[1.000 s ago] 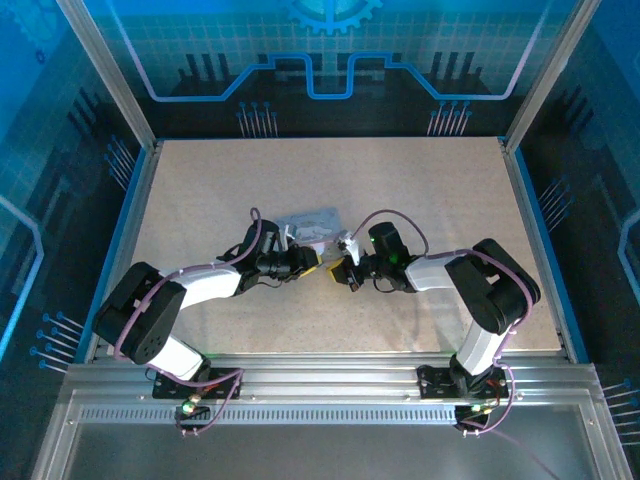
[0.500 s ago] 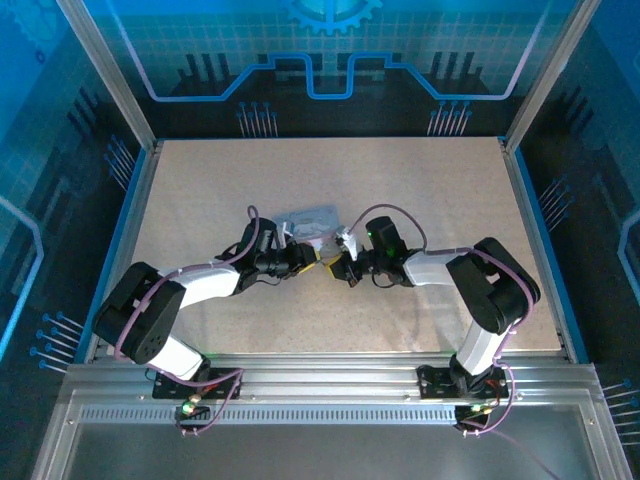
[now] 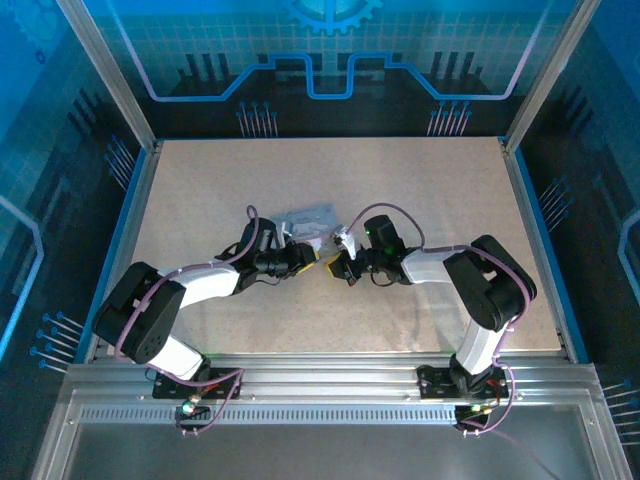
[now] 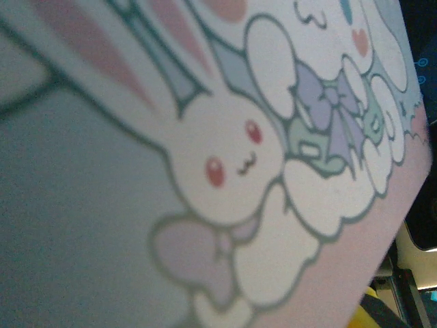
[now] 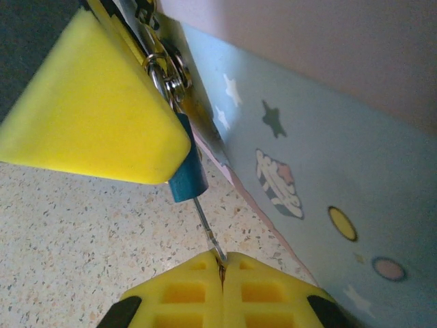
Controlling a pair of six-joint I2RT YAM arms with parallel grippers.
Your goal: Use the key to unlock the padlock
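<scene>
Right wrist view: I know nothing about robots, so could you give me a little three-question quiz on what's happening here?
1. True or false: the right gripper has its yellow fingers closed on the thin metal key.
2. The key's far end reaches: A) the small padlock, B) a bare patch of table, C) a purple cable.
3. Fill in: in the left wrist view, the tin box has a cartoon ____ on its lid.

Key: 1 true; 2 A; 3 rabbit.

A speckled beige table (image 3: 430, 200) carries a grey-blue tin box (image 3: 308, 220), just beyond the left gripper (image 3: 310, 264) and the right gripper (image 3: 336, 268).
</scene>
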